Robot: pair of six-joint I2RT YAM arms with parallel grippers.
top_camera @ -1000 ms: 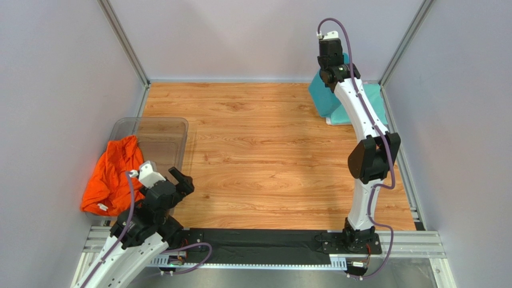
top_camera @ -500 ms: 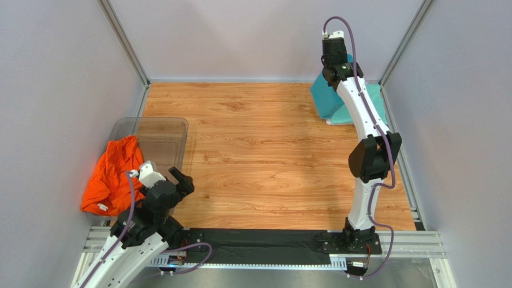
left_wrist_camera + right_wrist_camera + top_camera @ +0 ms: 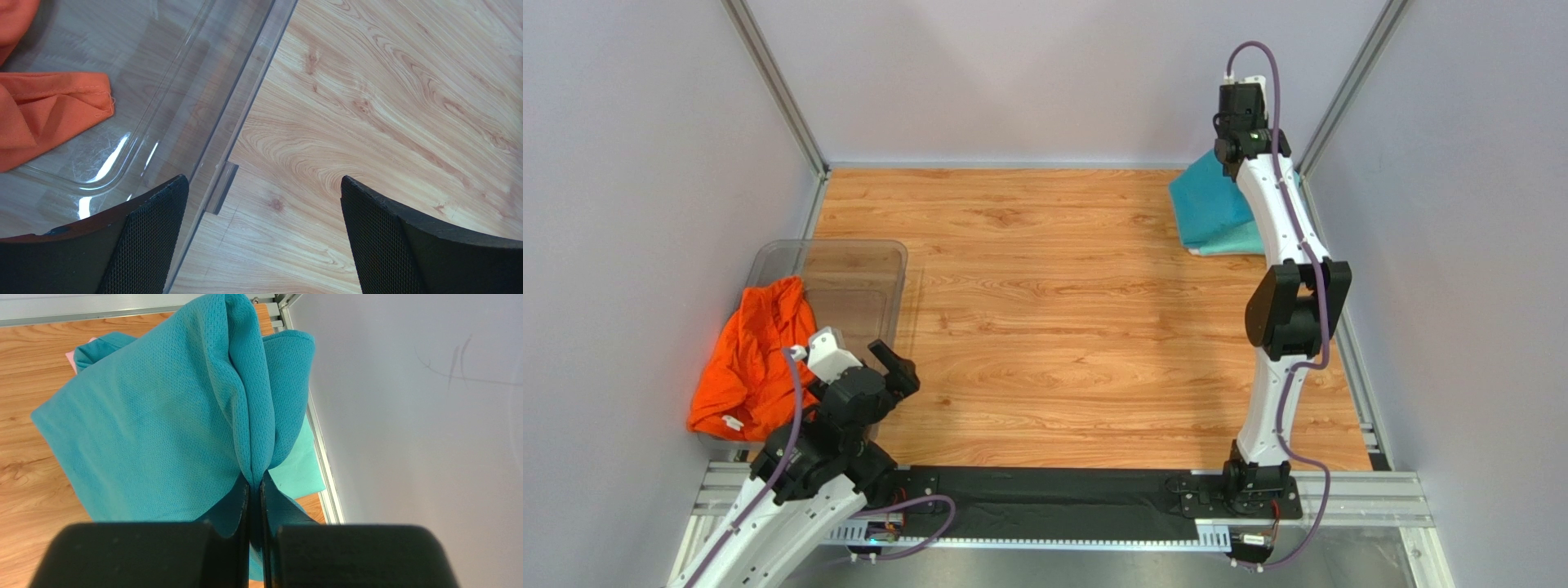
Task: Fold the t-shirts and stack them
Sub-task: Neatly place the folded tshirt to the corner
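Observation:
My right gripper [image 3: 253, 481] is shut on a bunched fold of the teal-blue t-shirt [image 3: 153, 422] and holds it up at the far right corner. In the top view the teal-blue t-shirt [image 3: 1208, 202] hangs below the right gripper [image 3: 1244, 145]. A mint green t-shirt [image 3: 302, 468] lies under it, and a sliver of pale pink t-shirt [image 3: 71, 355] shows at its far edge. The bright orange t-shirt [image 3: 750, 355] is draped over the tub's left side; it also shows in the left wrist view [image 3: 43, 116]. My left gripper [image 3: 261, 190] is open and empty beside the tub's near right corner.
A clear plastic tub [image 3: 854, 263] stands at the left of the wooden table; its rim [image 3: 245, 104] runs just beside my left fingers. Grey walls and metal rails [image 3: 319, 447] close in the far right corner.
My right arm has swung to the right toward the far corner, carrying the teal-blue shirt with it. The left arm has not moved.

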